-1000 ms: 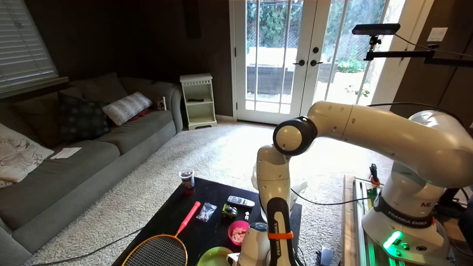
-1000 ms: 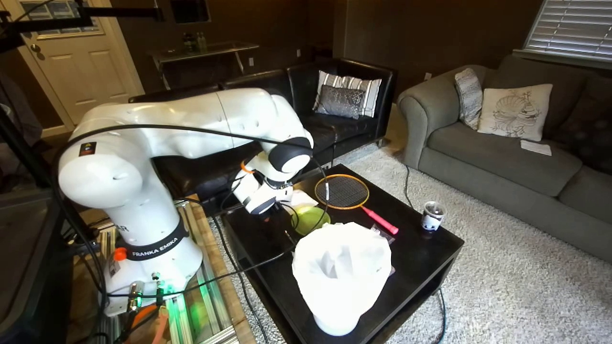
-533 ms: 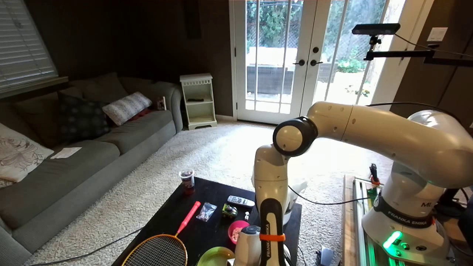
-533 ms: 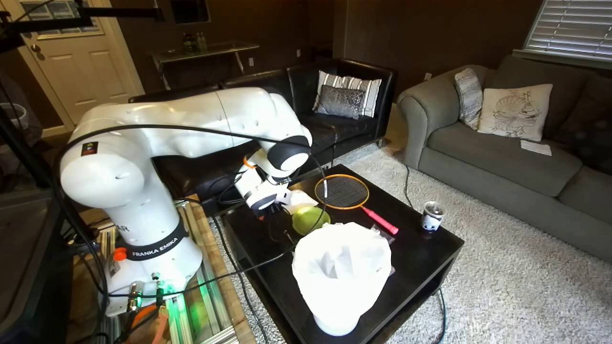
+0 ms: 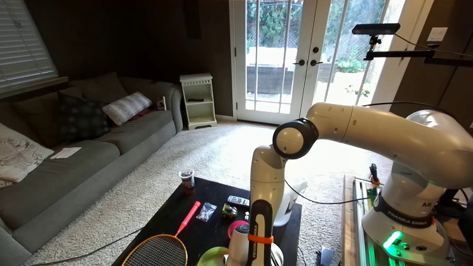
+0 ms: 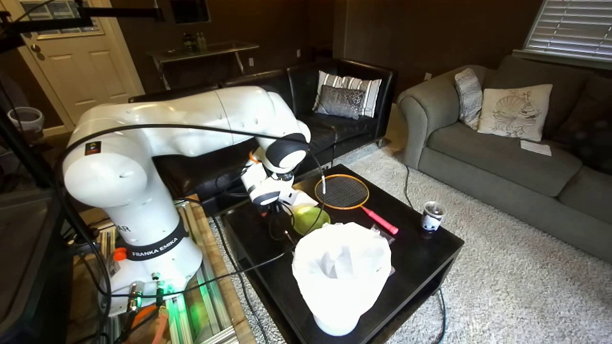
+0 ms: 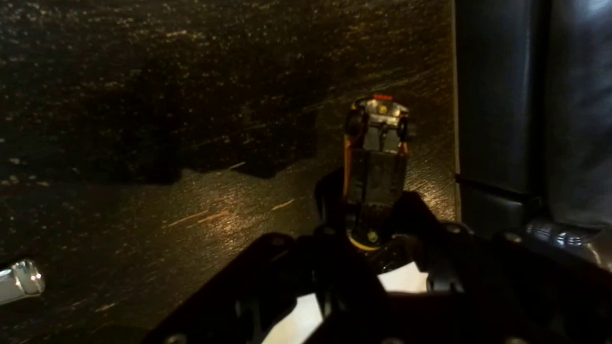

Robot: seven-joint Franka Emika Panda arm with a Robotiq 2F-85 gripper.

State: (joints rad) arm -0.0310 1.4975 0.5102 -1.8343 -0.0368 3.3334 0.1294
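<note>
In the wrist view a toy car [image 7: 377,165] with orange-yellow edges shows its dark underside to the camera. My gripper [image 7: 370,208] is shut on one end of it, a black finger [image 7: 330,198] on either side. The other end juts out past the fingertips, above the dark table top. An exterior view has the gripper [image 6: 276,217] pointing down over the black coffee table [image 6: 411,272], close beside a green bowl [image 6: 308,220]; the car cannot be made out there. The arm hides the gripper in the remaining exterior view.
A bin with a white liner [image 6: 342,267] stands on the table. Around it are a badminton racket [image 6: 342,191], a cup [image 6: 432,217], a pink bowl [image 5: 236,226], a remote [image 5: 238,200], a small green toy [image 5: 229,211] and a plastic bag [image 5: 206,211]. A black cable [image 6: 267,260] crosses over the table.
The hand has shifted a little toward the green bowl and its wrist has turned slightly. More of the pink bowl and remote is now covered by the arm. The grip is unchanged.
</note>
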